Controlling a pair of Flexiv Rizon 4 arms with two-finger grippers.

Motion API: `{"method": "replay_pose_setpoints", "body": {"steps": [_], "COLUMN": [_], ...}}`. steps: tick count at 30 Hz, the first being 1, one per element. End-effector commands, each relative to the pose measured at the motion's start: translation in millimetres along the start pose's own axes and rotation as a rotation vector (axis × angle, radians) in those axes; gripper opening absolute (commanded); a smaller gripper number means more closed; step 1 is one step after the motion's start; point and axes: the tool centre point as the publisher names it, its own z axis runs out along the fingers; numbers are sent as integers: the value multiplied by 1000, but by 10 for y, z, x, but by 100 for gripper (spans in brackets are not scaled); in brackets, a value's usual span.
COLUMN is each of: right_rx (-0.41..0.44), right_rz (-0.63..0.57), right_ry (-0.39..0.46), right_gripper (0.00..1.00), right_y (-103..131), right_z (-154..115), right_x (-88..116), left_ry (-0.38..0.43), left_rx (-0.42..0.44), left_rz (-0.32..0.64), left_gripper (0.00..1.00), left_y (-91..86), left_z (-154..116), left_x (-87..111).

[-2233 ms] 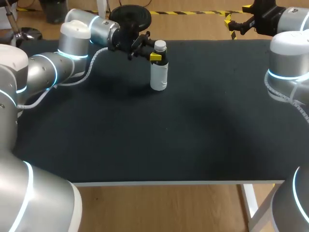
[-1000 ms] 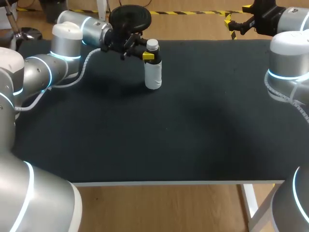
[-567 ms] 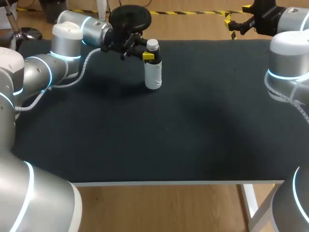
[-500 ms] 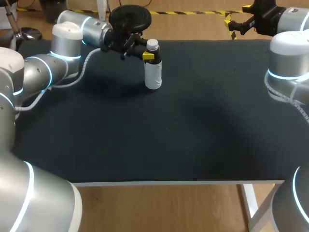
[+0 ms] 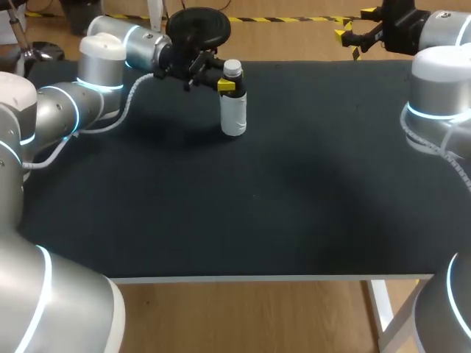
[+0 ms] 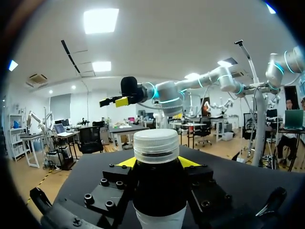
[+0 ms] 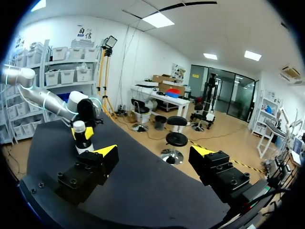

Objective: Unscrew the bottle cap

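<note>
The bottle [image 5: 233, 110] was drawn a little left and farther back, and for the last second it has stood still and upright at the far left-of-middle part of the surface [image 5: 280, 198]. The left fingers [image 5: 226, 85] stay clamped on its dark neck just under the white cap [image 5: 232, 68]. The only fresh movement is at the far right: the right fingers [image 5: 343, 33] have edged slightly left, while staying well apart from the bottle and beyond the far edge of the surface. I judge that the bottle is now braced and the right arm is just setting out towards the cap, so the unscrewing itself has not begun. The cap looks fully seated.

The head view shows the spacing between the two arms, but too small to tell how the grip sits. The left wrist view fills that in: the neck is pinched between both yellow tips, the ribbed cap stands clear above them, and the other arm shows far beyond it. The right wrist view makes plain that the right fingers are wide apart and empty, with the bottle small and far ahead of them.
</note>
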Motion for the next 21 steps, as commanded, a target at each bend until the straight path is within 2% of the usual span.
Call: {"method": "replay_pose_setpoints", "body": {"steps": [1,5,10,15,21], "right_rx": [-78,-149,-218,-240,-244], "right_rz": [28,98,151,192,199], "right_ry": [17,49,8,-19,-50], "right_gripper": [100,100,100,100,100], "right_y": [-10,46,21,-45,-49], "right_z": [-18,17,71,207,375], "right_x": [230,533,994,1400,1736], "left_ry": [120,120,120,120,120], "left_rx": [6,6,6,6,6], "left_rz": [0,0,0,0,0], "left_gripper": [0,0,0,0,0], "left_y": [28,28,28,28,28], "left_z": [-30,-30,-30,-30,-30], "left_x": [-67,-67,-67,-67,-67]}}
